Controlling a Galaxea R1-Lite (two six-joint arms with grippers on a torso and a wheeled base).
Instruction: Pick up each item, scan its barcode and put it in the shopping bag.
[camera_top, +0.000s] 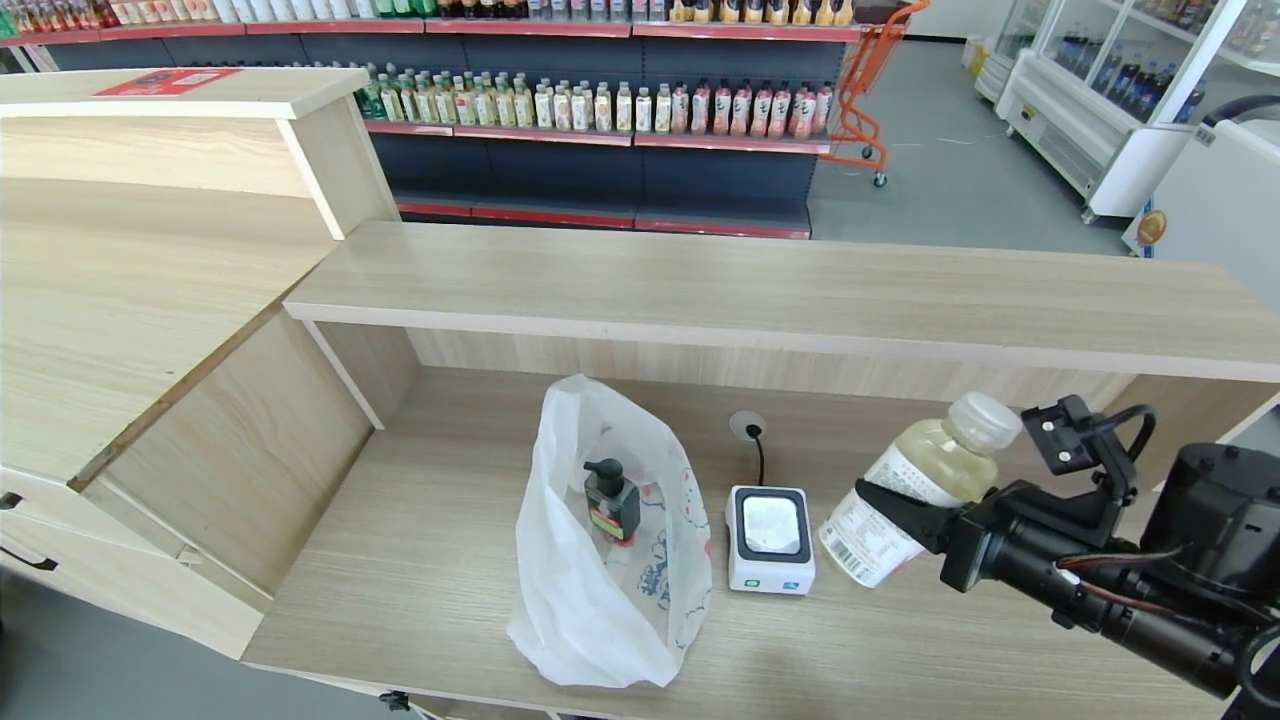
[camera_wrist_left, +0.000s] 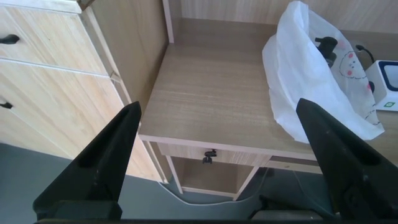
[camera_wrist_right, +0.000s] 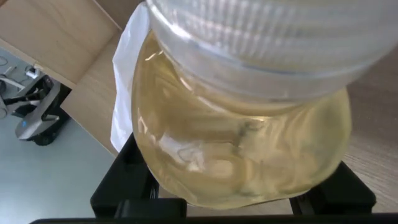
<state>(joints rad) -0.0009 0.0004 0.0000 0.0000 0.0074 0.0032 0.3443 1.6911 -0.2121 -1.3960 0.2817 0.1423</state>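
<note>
Right claw (camera_top: 893, 508) is clamped around a tilted pale-yellow drink bottle (camera_top: 925, 480), held over the table (camera_top: 400, 590) just beside the barcode scanner (camera_top: 770, 538). On the scanner's other side stands the white shopping bag (camera_top: 590, 600), with a dark pump bottle (camera_top: 611, 502) inside. Left claw (camera_wrist_left: 217, 165) hangs spread wide and holds nothing, off the table's front edge.

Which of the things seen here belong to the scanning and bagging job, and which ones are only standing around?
For the job: drink bottle, barcode scanner, shopping bag, pump bottle already in the bag.

Not for the job: shelf bottles, orange cart, glass-door cooler.
</note>
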